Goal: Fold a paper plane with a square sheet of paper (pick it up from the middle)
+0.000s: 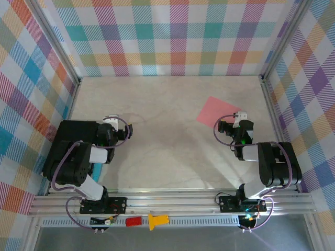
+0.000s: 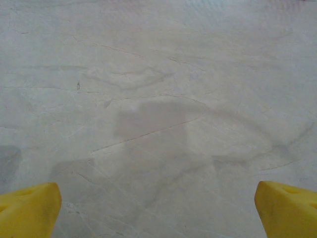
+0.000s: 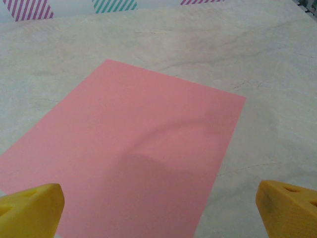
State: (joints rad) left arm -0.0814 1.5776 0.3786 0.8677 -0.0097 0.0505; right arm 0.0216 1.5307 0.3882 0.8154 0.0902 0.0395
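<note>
Flat on the desk, out at 2 o'clock from the middle: the square sheet of paper, pink and plain, no folds. At its 5 o'clock side, the right gripper, wide open, holds nothing, one yellow finger over the sheet. Over at 9 o'clock, the left gripper, wide open too, holds nothing, hangs above bare desk.

One paper sheet, two claws, one red block, one yellow piece.
</note>
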